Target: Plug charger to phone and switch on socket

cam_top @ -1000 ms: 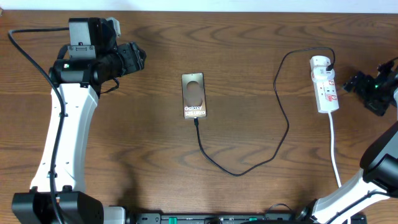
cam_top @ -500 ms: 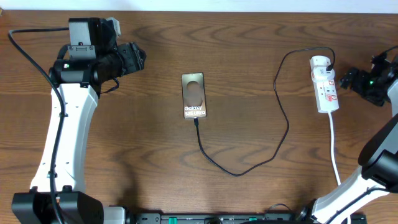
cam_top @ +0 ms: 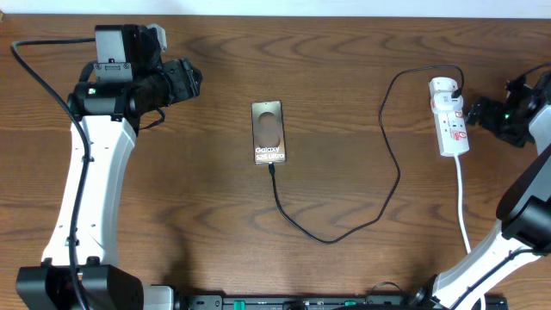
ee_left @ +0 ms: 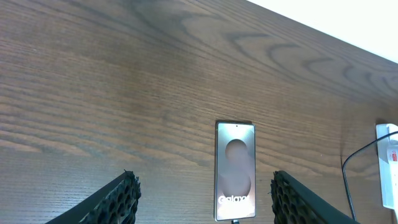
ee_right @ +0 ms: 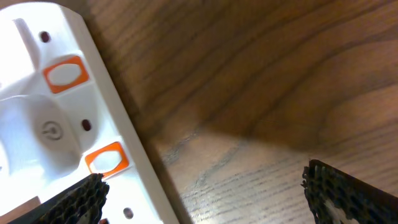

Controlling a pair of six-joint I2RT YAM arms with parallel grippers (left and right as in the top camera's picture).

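Note:
The phone (cam_top: 268, 132) lies flat mid-table with its Galaxy lettering up, and it also shows in the left wrist view as the phone (ee_left: 236, 171). The charger (cam_top: 327, 240) cable meets the phone's lower edge, loops right and runs up to its plug at the top of the socket (cam_top: 449, 116). My right gripper (cam_top: 476, 110) is open just right of the socket. In the right wrist view the socket (ee_right: 59, 127) shows orange switches (ee_right: 107, 158), and one fingertip (ee_right: 81, 199) of the right gripper (ee_right: 202, 183) overlaps its face. My left gripper (cam_top: 191, 82) is open at the far left, and in its wrist view the left gripper (ee_left: 204, 182) has nothing between its fingers.
The socket's white cord (cam_top: 463, 207) runs down toward the front edge on the right. The left arm's white link (cam_top: 90, 181) spans the left side. A pale wall edge (ee_left: 348, 31) borders the table's back.
My right gripper has moved left, closer to the socket's right side. The left arm, phone and cable have not moved.

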